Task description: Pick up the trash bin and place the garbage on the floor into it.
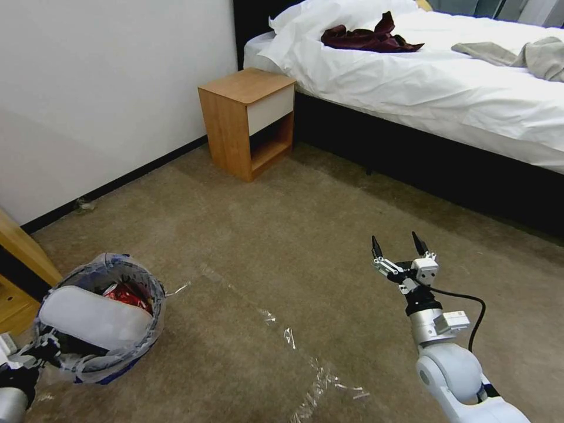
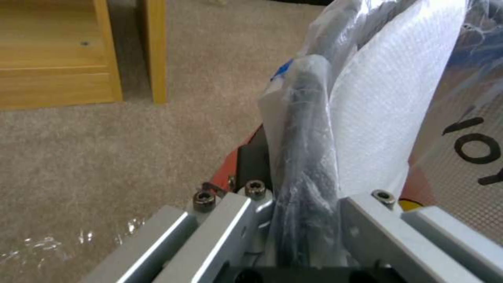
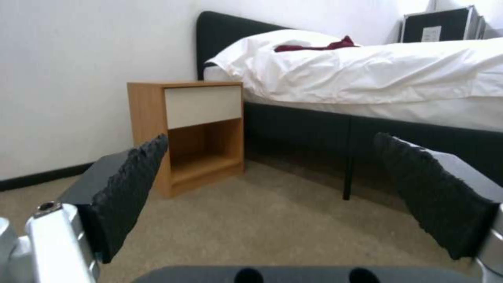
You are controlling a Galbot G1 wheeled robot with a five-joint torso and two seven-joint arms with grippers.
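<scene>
Though bag-shrouded at its rim, trash bin (image 1: 100, 320) in left tool (image 2: 304, 204).

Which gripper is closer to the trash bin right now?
Left. The left gripper is clamped on the rim of the trash bin, holding it at the robot's left. The right gripper hangs open and empty over bare floor, well off to the bin's right.

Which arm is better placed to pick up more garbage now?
Right. The right gripper is open and empty above the floor; the left gripper is shut on the bin rim.
</scene>
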